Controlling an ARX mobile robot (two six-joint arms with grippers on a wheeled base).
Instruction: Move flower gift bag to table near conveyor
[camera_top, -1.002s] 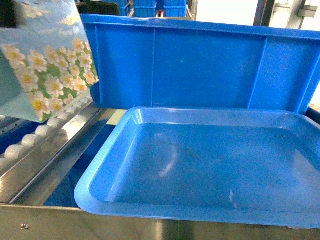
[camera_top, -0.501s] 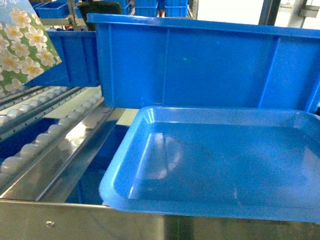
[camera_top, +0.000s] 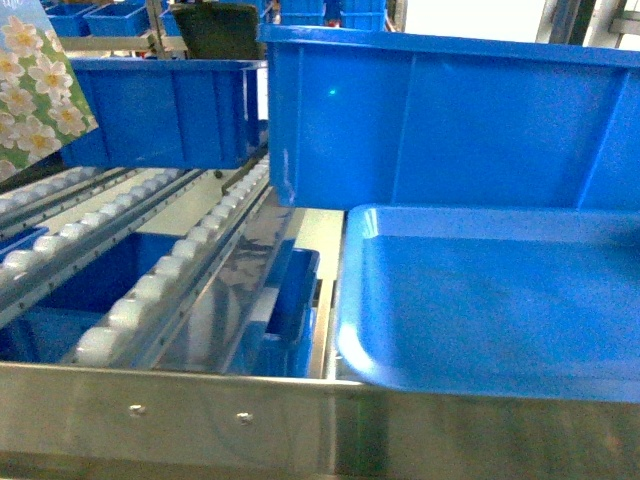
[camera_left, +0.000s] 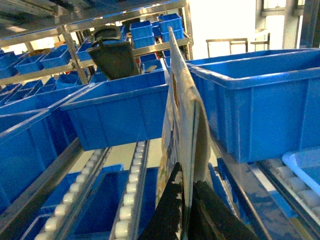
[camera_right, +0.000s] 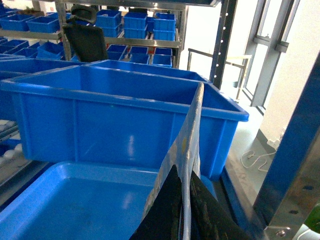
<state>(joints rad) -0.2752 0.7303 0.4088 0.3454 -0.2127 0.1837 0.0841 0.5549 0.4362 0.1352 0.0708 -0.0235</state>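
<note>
Above the conveyor (camera_top: 150, 290) at far left, the bag (camera_top: 35, 95) hangs clear, its edges clamped by the left gripper (camera_left: 186, 200) and right gripper (camera_right: 184, 200); pickup is judged done, with transfer to the unseen table remaining.

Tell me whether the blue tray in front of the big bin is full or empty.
Empty as far as shown. The blue tray has a bare floor in the head view, and its visible part in the right wrist view is bare too, though its near side is cropped.
</note>
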